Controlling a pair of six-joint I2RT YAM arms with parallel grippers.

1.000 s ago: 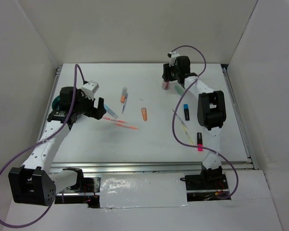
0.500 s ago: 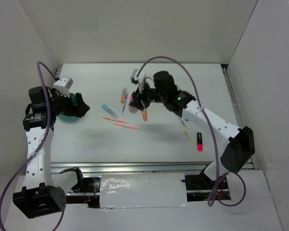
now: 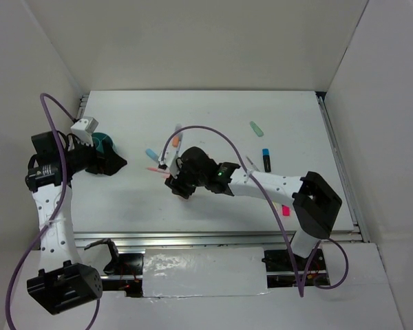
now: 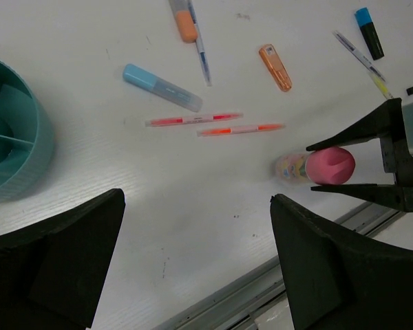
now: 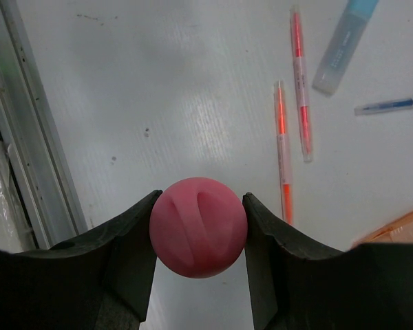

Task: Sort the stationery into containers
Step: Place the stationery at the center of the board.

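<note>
The pink-capped tube is clamped between the fingers of my right pincer. Its cap end faces back at my wrist camera, so its long axis runs straight out along my fingers rather than across them. From the left wrist view it points body-first away from my wrist, tilted well down toward the desk and, I judge, clear of it.

Just beyond my fingertips, a little to one side, lie two thin orange-pink pens, with a pale blue highlighter past them. The teal tub is what matters — it stands well off to the left of this pincer, beyond those pens. My left pincer hangs right beside the tub, fingers spread wide and holding nothing — far nearer to it than my right. As I read it, the carry is a long sweep leftward over the pens, then a tip body-down into a compartment.
</note>
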